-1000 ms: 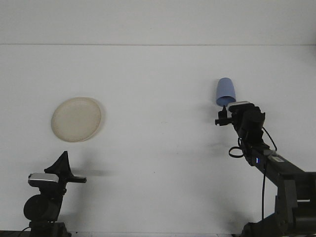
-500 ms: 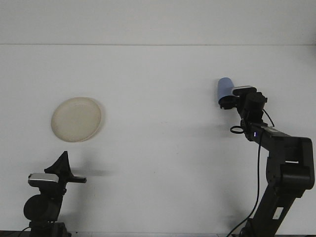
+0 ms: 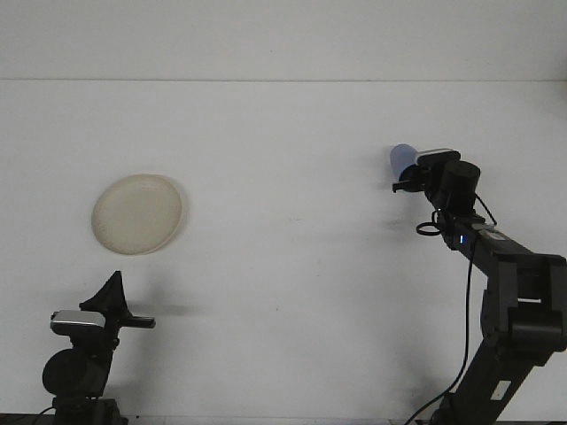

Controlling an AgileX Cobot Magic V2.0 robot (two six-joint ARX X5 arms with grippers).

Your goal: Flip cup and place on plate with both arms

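The right gripper (image 3: 406, 174) has closed on the blue cup (image 3: 403, 158) and tipped it sideways.

We find no readable text, label, brand, number or sign anywhere in the front view.
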